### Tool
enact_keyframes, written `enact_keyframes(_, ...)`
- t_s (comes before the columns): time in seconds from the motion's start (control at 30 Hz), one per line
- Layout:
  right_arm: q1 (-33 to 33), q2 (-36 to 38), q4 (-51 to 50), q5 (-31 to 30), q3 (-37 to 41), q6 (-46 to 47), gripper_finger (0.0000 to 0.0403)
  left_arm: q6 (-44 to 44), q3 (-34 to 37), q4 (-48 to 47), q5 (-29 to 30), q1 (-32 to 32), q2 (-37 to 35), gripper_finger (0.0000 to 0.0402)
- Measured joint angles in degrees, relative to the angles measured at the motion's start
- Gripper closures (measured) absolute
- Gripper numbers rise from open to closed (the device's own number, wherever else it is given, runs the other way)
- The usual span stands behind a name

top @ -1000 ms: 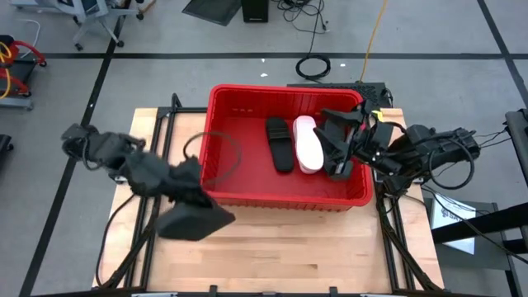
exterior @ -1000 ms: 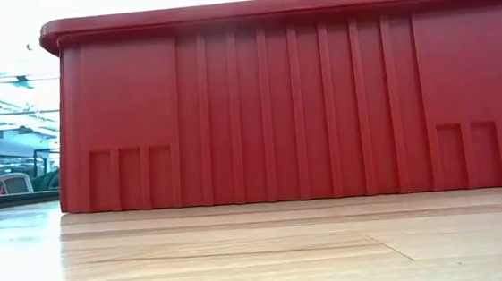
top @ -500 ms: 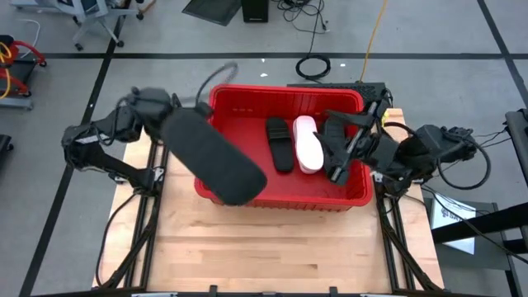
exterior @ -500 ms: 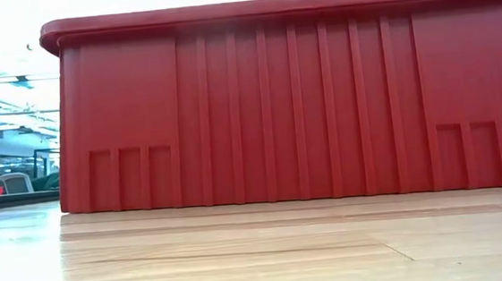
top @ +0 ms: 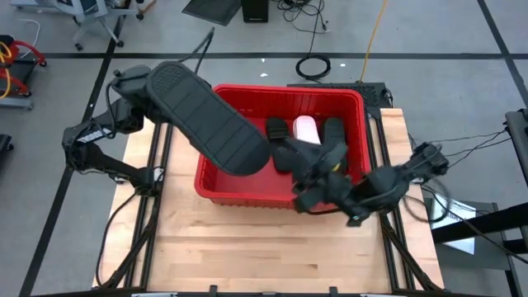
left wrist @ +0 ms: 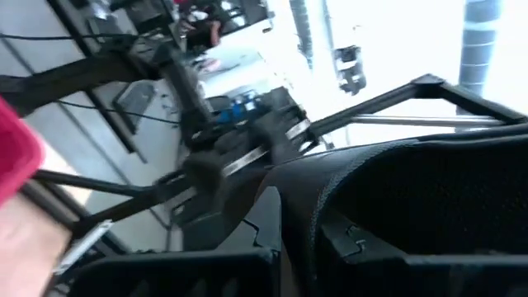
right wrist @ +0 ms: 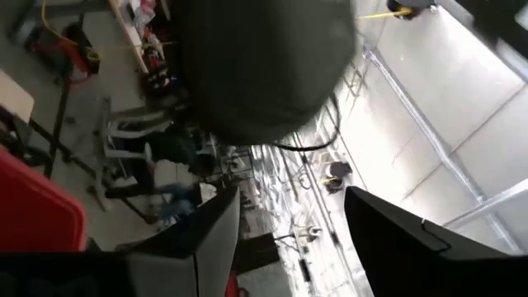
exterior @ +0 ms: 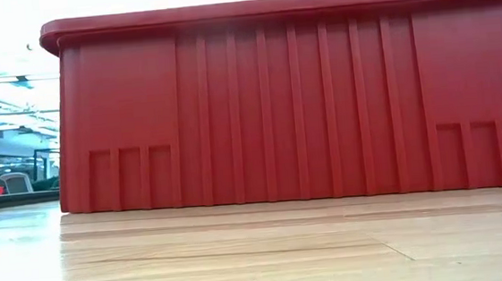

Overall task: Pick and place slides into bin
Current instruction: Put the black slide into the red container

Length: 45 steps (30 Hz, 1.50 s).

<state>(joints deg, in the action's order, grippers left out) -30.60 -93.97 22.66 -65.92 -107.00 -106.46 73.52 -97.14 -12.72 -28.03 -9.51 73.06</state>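
Left tool (top: 140,82) pinches a black slide (top: 205,118) above the bin (top: 216,188) (right tool (top: 318,194) spread).

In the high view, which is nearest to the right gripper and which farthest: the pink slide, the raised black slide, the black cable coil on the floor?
From the right gripper:
1. Pink slide, inside the bin.
2. Raised black slide, over the bin's left side.
3. Black cable coil, on the floor beyond the table.

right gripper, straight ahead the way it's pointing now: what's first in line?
Probably the black slide held up by the left gripper. The right wrist view looks past the open jaws of the right gripper at its dark underside, nothing nearer. Depth between them is unclear.
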Motion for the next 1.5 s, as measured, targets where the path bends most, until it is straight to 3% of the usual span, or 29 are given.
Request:
enact_keyframes(0.33, -0.23, -1.86, 1.37, 3.66, -0.09, -1.13, 0.0192, 2.33, 0.00, 3.77, 0.61, -2.45, -0.02, 0.0380)
enact_keyframes(0.83, 1.60, -2.54, 2.08, 9.82, -0.09, -1.74, 0.0193, 4.47, -0.03, 8.70, 1.12, -0.09, 3.27, 0.0380)
enact_keyframes(1.5, 2.29, -2.65, 2.42, 8.96, 2.38, -1.26, 0.0193, 6.14, 0.07, 10.89, 1.12, -2.26, 3.69, 0.0380)
